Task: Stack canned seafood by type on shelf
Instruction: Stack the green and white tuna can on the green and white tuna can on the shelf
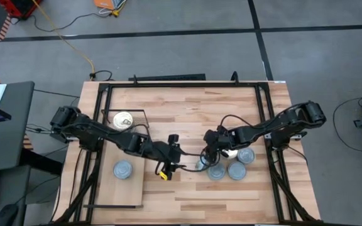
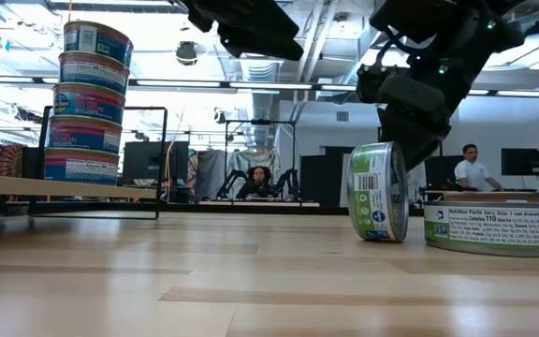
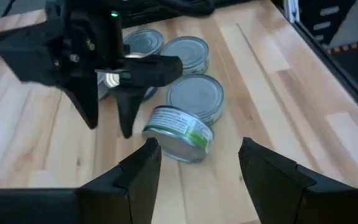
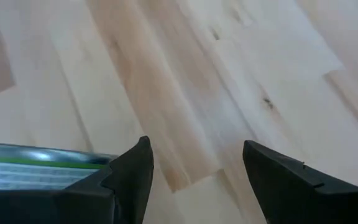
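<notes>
A pale board shelf (image 1: 131, 188) with a black wire frame lies on the table's left. On it are a stack of tins topped by a gold one (image 1: 123, 120) and a single tin with a blue-silver top (image 2: 92, 103). More silver-topped tins (image 1: 236, 169) lie flat at the table's right. One green-labelled tin (image 2: 379, 192) stands on its rim there. My right gripper (image 4: 194, 162) is open and points down right beside it. My left gripper (image 3: 197, 162) is open, a short way left of that tin and facing it. My right gripper comes from above, fingers pointing down. The outer side of one finger (image 4: 129, 171) lies against the green-labelled tin's side wall (image 4: 42, 168); nothing is between the fingers. The tin stands almost upright on its rim (image 2: 382, 239) on the table.
Three silver-topped tins (image 3: 194, 93) lie flat close behind the tipped one, and a cream-topped one (image 1: 230, 152) lies by the right arm. Black frame rails (image 1: 266, 94) run along the table's far and side edges. Bare wood (image 1: 231, 201) stretches toward the near edge. People are in the room beyond.
</notes>
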Controlling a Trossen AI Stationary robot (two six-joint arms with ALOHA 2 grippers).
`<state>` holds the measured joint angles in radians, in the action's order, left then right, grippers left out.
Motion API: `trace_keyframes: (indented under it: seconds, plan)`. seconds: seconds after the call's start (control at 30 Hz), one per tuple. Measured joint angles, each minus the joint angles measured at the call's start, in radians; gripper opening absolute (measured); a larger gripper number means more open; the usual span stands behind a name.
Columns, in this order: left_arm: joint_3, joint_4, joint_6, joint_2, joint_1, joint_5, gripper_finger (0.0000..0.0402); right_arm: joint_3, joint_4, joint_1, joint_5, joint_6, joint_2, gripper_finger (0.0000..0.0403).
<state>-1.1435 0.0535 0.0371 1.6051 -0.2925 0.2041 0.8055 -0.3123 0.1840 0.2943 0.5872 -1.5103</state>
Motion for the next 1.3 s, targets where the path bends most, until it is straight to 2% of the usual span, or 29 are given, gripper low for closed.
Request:
trace_keyframes:
  seconds: [0.27, 0.4, 0.57, 0.77, 0.9, 1.03, 1.13, 1.2, 1.3]
  plan:
    - [0.000, -0.022, -0.167, 0.000, -0.086, 0.197, 0.0206, 0.000, 0.024, 0.051, 0.174, 0.083, 0.003, 0.0275]
    - [0.000, -0.037, -0.213, 0.000, -0.101, 0.212, 0.0206, 0.000, 0.014, 0.067, 0.182, 0.019, 0.011, 0.0275]
    - [-0.003, -0.153, -0.240, 0.083, -0.114, 0.205, 0.0206, 0.000, 0.017, 0.056, 0.188, -0.035, 0.038, 0.0275]
    - [-0.054, -0.171, -0.242, 0.178, -0.119, 0.280, 0.0206, -0.001, 0.012, 0.063, 0.198, -0.002, 0.038, 0.0275]
    - [-0.073, -0.169, -0.270, 0.223, -0.120, 0.365, 0.0206, -0.001, 0.005, 0.089, 0.251, 0.059, 0.039, 0.0275]
    - [-0.079, -0.163, -0.325, 0.250, -0.120, 0.377, 0.0206, -0.001, -0.005, 0.124, 0.319, 0.082, 0.044, 0.0275]
    - [-0.080, -0.165, -0.309, 0.253, -0.116, 0.381, 0.0206, -0.001, -0.048, 0.143, 0.333, 0.070, 0.096, 0.0275]
    - [-0.079, -0.151, -0.267, 0.249, -0.119, 0.419, 0.0206, -0.001, -0.067, 0.151, 0.331, 0.097, 0.147, 0.0275]
    - [-0.079, -0.174, -0.180, 0.243, -0.123, 0.464, 0.0206, -0.001, -0.073, 0.158, 0.273, 0.147, 0.193, 0.0275]
